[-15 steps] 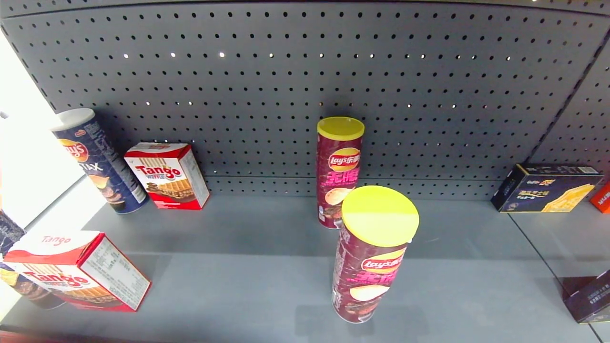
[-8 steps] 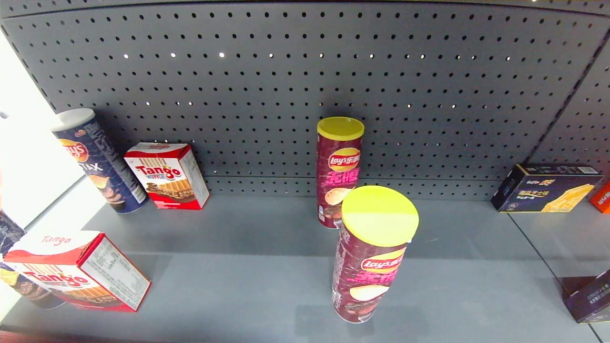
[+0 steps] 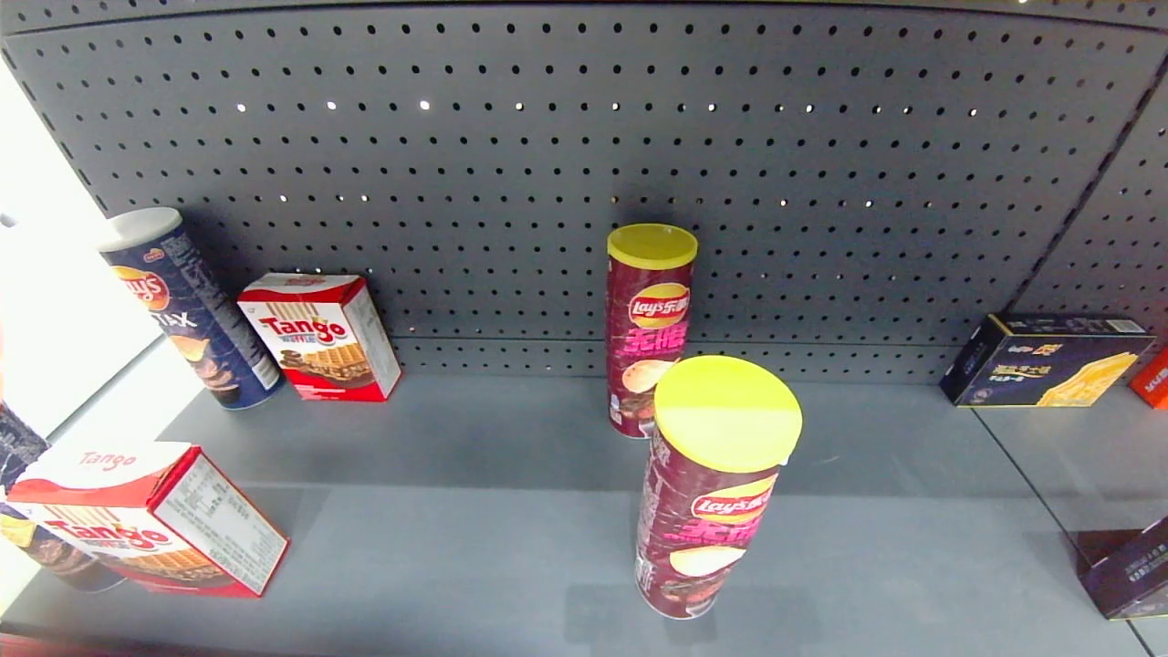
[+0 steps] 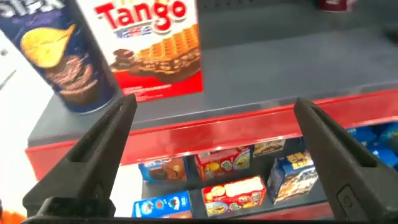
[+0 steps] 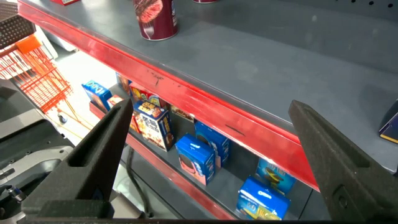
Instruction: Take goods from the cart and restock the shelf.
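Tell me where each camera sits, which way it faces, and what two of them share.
Head view: high, facing forward and down onto the grey shelf and front maroon can.
Left wrist view: before the shelf's red edge, facing a wafer box; open left end effector frames it.
Right wrist view: before that edge, angled along it; open right end effector shows.
Shared: head and right wrist views both show that can.

A shop: a pegboard-backed shelf (image 3: 474,511) holds chip cans (image 3: 648,328) and wafer boxes (image 3: 319,338), an orange cart (image 5: 34,68) nearby.
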Robot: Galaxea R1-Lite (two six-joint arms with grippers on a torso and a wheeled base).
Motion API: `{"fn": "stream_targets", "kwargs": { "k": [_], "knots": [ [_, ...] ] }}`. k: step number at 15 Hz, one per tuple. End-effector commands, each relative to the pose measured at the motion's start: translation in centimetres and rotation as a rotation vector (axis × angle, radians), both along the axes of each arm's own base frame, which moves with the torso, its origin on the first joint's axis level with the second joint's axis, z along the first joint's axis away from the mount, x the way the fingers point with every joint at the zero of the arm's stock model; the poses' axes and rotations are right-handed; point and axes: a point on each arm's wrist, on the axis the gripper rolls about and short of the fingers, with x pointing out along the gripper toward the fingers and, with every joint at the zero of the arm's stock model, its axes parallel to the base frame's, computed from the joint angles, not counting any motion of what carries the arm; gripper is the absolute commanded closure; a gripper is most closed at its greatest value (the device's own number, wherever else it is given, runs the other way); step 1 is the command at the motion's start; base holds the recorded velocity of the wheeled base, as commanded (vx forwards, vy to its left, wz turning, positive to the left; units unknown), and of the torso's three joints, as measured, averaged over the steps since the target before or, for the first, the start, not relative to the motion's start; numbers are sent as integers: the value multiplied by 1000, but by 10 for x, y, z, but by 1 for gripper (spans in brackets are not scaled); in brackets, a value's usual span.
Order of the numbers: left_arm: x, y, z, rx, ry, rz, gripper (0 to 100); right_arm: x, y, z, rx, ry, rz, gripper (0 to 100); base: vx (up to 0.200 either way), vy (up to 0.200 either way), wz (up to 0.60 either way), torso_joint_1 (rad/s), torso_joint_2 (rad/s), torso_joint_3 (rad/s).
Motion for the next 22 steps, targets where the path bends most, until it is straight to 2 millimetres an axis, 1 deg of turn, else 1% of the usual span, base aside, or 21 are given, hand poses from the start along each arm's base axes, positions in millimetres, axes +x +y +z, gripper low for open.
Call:
{"fn": "stream_targets", "kwargs": {
  "k": [1,2,7,15,17,18,19,20,21,22],
  "knots": [
    [0,1,-2,-34,23,51,0,0,0,0,-1,0,1,0,0,0,0,0,0,0],
    [1,3,-9,-48,94,155,0,0,0,0,-1,0,1,0,0,0,0,0,0,0],
    [1,3,-7,-43,81,124,0,0,0,0,-1,0,1,0,0,0,0,0,0,0],
    [1,3,-7,-42,79,123,0,0,0,0,0,2,1,0,0,0,0,0,0,0],
    [1,3,-7,-41,84,118,0,-1,1,0,10,9,-85,0,0,0,0,0,0,0],
    [2,3,-7,-40,96,114,0,-1,2,0,25,17,-173,0,0,0,0,0,0,0],
    [2,3,-7,-40,104,105,0,1,5,1,2,52,-219,0,0,0,0,0,0,0],
    [2,3,-7,-40,102,103,0,0,5,6,10,42,-273,0,0,0,0,0,0,0],
    [2,3,-6,-40,99,103,0,7,8,95,77,18,-382,0,0,0,0,0,0,0],
    [2,3,-7,-40,101,103,0,24,14,124,92,81,-388,0,0,0,0,0,0,0]
  ]
}}
